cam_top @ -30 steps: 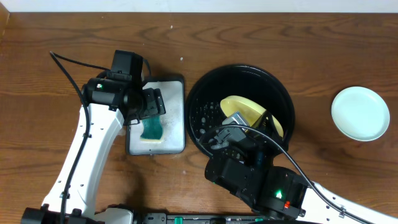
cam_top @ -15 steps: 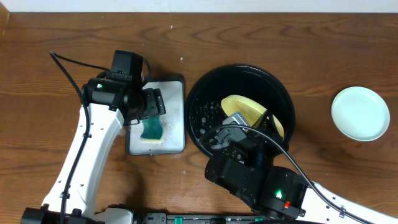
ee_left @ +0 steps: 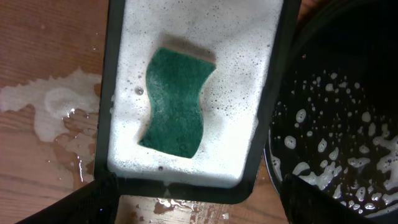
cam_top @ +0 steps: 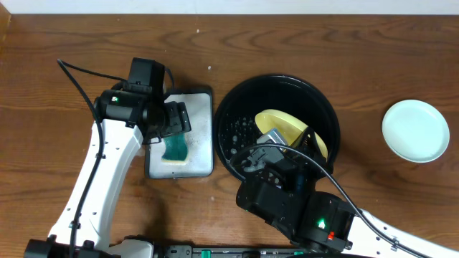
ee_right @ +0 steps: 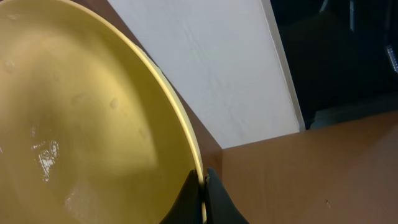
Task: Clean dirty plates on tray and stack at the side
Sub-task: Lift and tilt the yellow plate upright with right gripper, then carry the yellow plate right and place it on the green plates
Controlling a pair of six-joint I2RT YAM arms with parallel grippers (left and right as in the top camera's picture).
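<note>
Left gripper (ee_left: 198, 194): jaws spread wide, empty; green sponge (ee_left: 175, 102) lies just ahead of them in the foamy sponge tray (ee_left: 115, 74). Right gripper (ee_right: 203, 194): jaws pinch the rim of the yellow plate (ee_right: 81, 112), tilted over the black tray (cam_top: 233, 107). Mint plate (cam_top: 415, 130) sits well apart, to their right.

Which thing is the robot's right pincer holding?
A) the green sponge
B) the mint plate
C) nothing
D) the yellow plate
D: in the right wrist view the right pincer pinches the rim of the yellow plate. The sponge lies in its foamy white tray, and the mint plate sits far off by itself.
</note>
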